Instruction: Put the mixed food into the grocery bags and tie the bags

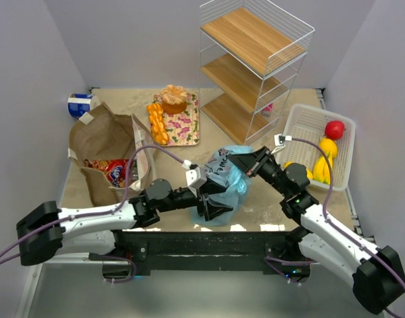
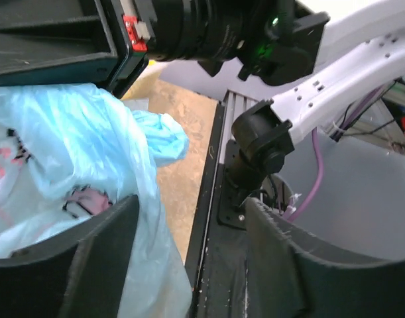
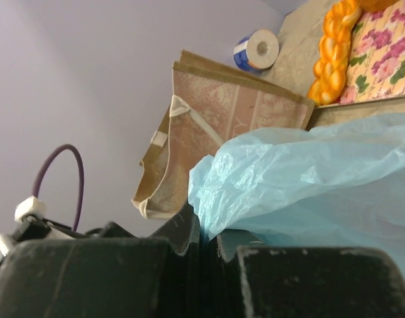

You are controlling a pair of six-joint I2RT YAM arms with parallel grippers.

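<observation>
The light-blue plastic bag (image 1: 230, 177) stands bunched near the middle of the table (image 1: 262, 211), close to its near edge and the black rail there. Its film is thin and crinkled, and see-through in places. A pale printed patch with dark lettering sits on its upper side, and pink and dark marks show in the left wrist view, but none of it can be read.

The right gripper (image 1: 236, 158) reaches in from the right with its fingers pressed together on a fold of film at the bag's top. In the right wrist view the pads (image 3: 182, 235) meet with the plastic pinched between them. The left gripper (image 1: 217, 209) sits low at the bag's near side, fingers spread wide. The bag bulges against one finger (image 2: 89, 265), the other stands apart over the rail, and nothing is clamped.

To the left, the brown paper bag (image 1: 106, 142) stands upright with red snack packets (image 1: 113, 171) showing at its open mouth; their print is too small to read. A white roll wrapped in blue lies on its side in the far left corner, behind the paper bag.

Bare sandy tabletop shows between the blue bag and the floral tray (image 1: 185, 126), which carries an orange cake (image 1: 174, 99) and a braided golden loaf. On the right, a white basket (image 1: 307, 119) holds a red fruit (image 1: 334, 129) and yellow fruit (image 1: 323, 164), close beside the right arm. A wire rack (image 1: 252, 59) with wooden shelves stands at the far side.
</observation>
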